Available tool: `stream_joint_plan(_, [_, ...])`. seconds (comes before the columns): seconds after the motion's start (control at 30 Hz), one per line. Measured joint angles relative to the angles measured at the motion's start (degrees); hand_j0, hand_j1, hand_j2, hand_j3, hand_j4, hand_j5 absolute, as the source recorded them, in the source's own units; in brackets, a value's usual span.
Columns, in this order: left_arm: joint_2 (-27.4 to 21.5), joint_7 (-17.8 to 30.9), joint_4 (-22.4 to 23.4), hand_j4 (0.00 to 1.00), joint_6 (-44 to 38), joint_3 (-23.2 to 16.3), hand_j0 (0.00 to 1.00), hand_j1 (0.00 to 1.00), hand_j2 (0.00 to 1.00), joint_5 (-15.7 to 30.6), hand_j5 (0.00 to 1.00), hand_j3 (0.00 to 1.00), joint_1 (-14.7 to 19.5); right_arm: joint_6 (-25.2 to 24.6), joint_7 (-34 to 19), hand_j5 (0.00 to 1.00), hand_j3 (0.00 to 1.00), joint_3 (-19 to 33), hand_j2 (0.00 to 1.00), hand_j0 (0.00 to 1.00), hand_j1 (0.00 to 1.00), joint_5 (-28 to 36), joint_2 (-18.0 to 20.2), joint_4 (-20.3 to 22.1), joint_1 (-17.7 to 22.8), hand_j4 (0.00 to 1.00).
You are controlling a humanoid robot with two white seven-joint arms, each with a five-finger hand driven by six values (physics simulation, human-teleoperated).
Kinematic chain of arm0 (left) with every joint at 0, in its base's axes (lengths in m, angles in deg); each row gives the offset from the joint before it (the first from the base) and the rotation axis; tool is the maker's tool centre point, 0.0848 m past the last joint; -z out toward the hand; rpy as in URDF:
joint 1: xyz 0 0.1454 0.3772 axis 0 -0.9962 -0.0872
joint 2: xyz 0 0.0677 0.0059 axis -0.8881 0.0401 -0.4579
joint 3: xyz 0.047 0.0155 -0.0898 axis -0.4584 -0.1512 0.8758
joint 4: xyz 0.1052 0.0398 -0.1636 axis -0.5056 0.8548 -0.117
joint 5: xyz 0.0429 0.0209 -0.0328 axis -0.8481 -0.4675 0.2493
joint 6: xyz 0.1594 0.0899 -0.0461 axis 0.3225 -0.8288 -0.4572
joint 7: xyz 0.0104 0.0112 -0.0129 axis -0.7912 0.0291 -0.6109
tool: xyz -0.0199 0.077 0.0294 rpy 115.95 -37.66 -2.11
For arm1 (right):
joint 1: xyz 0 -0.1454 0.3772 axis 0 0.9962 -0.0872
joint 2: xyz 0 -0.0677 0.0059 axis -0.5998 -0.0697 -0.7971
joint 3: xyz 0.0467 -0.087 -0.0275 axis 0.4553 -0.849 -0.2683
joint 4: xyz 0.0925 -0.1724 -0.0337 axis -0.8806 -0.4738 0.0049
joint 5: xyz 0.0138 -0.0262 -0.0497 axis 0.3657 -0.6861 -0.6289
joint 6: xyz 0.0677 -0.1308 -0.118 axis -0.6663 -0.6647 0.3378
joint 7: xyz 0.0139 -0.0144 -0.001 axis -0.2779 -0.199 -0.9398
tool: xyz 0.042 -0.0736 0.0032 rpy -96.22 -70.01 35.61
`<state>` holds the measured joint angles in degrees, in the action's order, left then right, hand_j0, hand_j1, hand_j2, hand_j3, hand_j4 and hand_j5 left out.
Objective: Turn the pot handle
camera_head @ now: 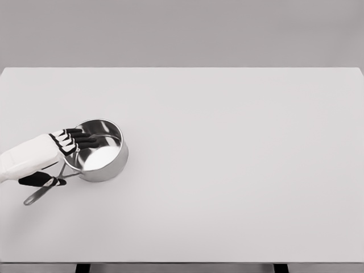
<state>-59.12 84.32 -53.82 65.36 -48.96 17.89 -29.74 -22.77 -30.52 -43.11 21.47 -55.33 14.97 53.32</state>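
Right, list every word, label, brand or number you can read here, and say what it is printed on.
None: no readable text anywhere in the head view.
The steel pot, its handle, the left robot hand and the white table all show plain, unmarked surfaces.

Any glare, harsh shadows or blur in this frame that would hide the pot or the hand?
Head view: even, flat light; the table is nearly shadowless. The steel pot shows soft highlights, no blinding glare. The left hand and the pot handle look slightly soft but readable. No visible distortion.
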Motion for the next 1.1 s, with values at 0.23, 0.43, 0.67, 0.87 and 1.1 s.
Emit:
stream_joint_plan(0.23, [-0.07, 0.07, 0.00, 1.00, 0.00, 1.41, 1.00, 1.00, 1.00, -0.24, 1.00, 1.00, 0.00, 0.00, 0.00, 1.00, 1.00, 0.00, 1.00, 1.00, 1.00, 0.00, 0.00, 0.00, 0.00, 1.00])
stream_joint_plan(0.43, [-0.11, 0.26, 0.00, 1.00, 0.00, 2.48, 1.00, 1.00, 1.00, -0.27, 1.00, 1.00, 0.00, 0.00, 0.00, 1.00, 1.00, 0.00, 1.00, 1.00, 1.00, 0.00, 0.00, 0.00, 0.00, 1.00])
stream_joint_plan(0.67, [-0.09, 0.25, -0.03, 1.00, 0.00, 2.92, 1.00, 1.00, 1.00, -0.05, 1.00, 1.00, -1.23, 0.00, 0.00, 1.00, 1.00, 0.00, 1.00, 1.00, 1.00, 0.00, 0.00, 0.00, 0.00, 1.00])
stream_joint_plan(0.87, [-0.02, 0.03, -0.08, 1.00, 0.00, 3.15, 1.00, 1.00, 1.00, 0.08, 1.00, 1.00, -1.32, 0.00, 0.00, 1.00, 1.00, 0.00, 1.00, 1.00, 1.00, 0.00, 0.00, 0.00, 0.00, 1.00])
stream_joint_plan(1.1, [-0.35, 0.00, -0.09, 1.00, 0.00, 4.52, 1.00, 1.00, 1.00, 1.06, 1.00, 1.00, -1.76, 0.00, 0.00, 1.00, 1.00, 0.00, 1.00, 1.00, 1.00, 0.00, 0.00, 0.00, 0.00, 1.00])
